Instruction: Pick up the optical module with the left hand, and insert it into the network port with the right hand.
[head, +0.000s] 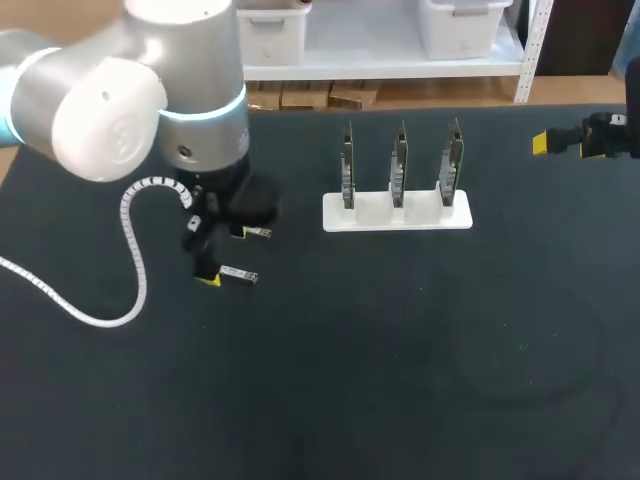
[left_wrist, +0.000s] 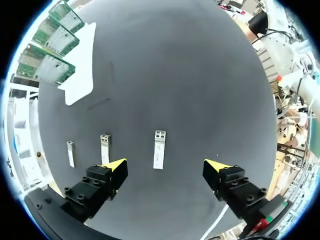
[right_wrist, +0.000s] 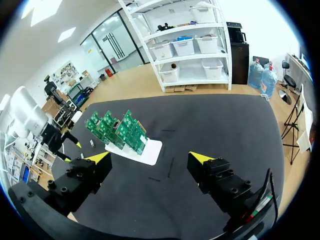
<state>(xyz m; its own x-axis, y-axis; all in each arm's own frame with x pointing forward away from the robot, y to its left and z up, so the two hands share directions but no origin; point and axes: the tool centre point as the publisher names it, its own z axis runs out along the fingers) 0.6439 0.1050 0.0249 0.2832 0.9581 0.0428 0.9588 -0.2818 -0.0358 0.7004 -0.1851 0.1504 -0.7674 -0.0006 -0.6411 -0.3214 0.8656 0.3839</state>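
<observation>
Left gripper (left_wrist: 166, 167) hangs fingers wide apart, empty; the module (left_wrist: 159, 149) lies flat on the table (left_wrist: 200, 75) ahead, between them. Small, stiff, light, probably slick metal: pinch its long sides. Two spares (left_wrist: 105, 148) lie beside it. Farther off, boards (left_wrist: 47, 62) stand in a rack (left_wrist: 80, 67). Right gripper (right_wrist: 150, 159) spread, empty. No print legible.

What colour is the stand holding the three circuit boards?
White stand, clearest in the head view.
</observation>
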